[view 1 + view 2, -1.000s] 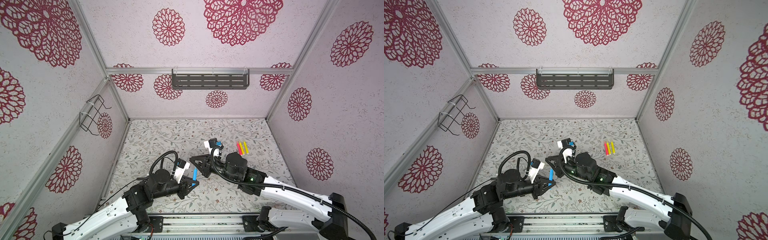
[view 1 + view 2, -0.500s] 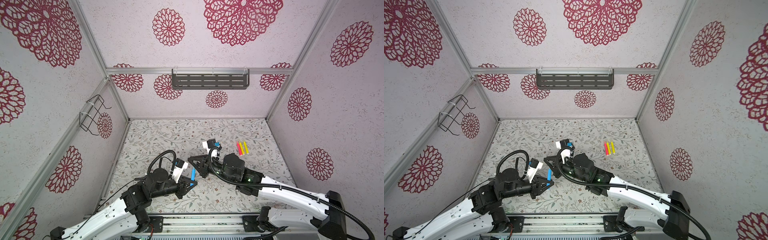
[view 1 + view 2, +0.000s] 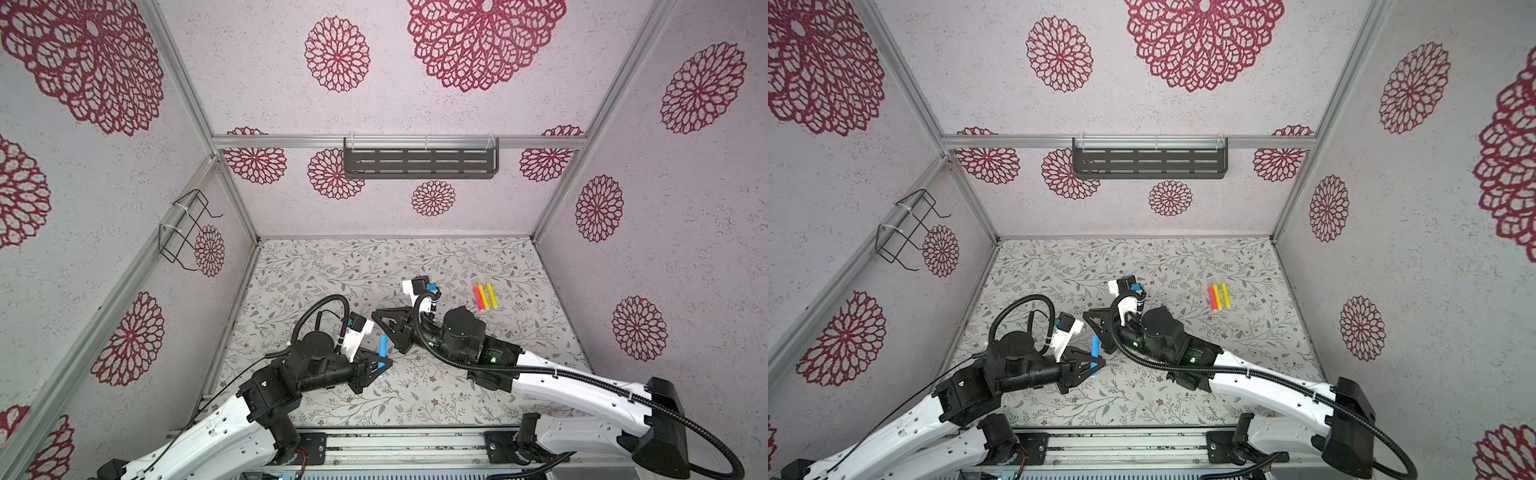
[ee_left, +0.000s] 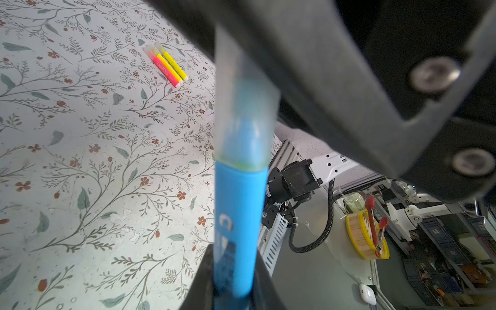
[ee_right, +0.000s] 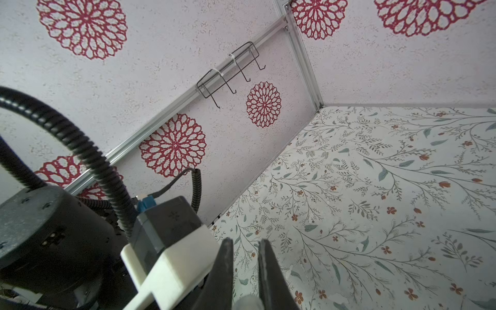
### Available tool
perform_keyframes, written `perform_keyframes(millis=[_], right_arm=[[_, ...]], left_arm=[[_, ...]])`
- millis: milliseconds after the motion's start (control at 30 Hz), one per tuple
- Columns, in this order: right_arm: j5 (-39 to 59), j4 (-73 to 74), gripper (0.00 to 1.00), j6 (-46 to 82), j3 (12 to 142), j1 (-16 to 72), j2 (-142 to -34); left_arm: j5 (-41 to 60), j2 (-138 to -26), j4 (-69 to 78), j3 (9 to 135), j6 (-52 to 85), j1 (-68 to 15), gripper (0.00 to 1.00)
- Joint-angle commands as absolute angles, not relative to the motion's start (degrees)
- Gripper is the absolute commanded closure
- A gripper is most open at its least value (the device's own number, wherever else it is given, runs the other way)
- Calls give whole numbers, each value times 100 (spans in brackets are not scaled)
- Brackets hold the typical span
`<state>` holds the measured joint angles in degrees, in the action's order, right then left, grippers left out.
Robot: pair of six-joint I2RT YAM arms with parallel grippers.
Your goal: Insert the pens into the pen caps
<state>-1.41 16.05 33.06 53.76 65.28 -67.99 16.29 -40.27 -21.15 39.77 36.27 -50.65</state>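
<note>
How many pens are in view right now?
4. The blue pen sits in the left hand; the pink pen, middle yellow pen and outer yellow pen lie side by side on the table's far right.

Blue pen [image 4: 240, 228]: smooth matt plastic, its cap [image 4: 243, 107] frosted and translucent. Walls [image 3: 395, 112]: rough, grainy. Frame rail [image 3: 291, 142]: brushed metal.

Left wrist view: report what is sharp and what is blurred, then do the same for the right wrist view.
Left wrist view: the blue pen and clear cap, close to the lens, are soft; the table and three pens lying on it are crisp. Right wrist view: the near fingers are soft; table print and walls sharp.
</note>
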Motion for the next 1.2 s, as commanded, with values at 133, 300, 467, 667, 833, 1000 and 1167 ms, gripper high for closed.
perform_keyframes(millis=[133, 300, 467, 667, 833, 1000, 1167], right_arm=[[985, 143, 100, 3149, 5114, 7170, -7128], [959, 115, 100, 3152, 5113, 7194, -7155], [899, 97, 100, 3145, 5093, 7207, -7116], [762, 44, 100, 3134, 5090, 7207, -6998], [737, 35, 62, 3034, 5095, 7202, -6736], [554, 0, 48, 2894, 4994, 7176, -6152], [312, -106, 47, 2870, 4814, 7124, -5557]], left_arm=[[826, -3987, -333, 4649, 3811, -4504, 100], [846, -3943, -317, 4693, 3858, -4315, 100], [905, -3913, -308, 4689, 3911, -4178, 100], [963, -3921, -225, 4531, 4040, -4148, 100], [1262, -4111, 57, 4101, 4396, -4171, 100], [1039, -4242, 84, 3665, 4502, -4484, 100], [632, -4080, -194, 3569, 4374, -4740, 100]])
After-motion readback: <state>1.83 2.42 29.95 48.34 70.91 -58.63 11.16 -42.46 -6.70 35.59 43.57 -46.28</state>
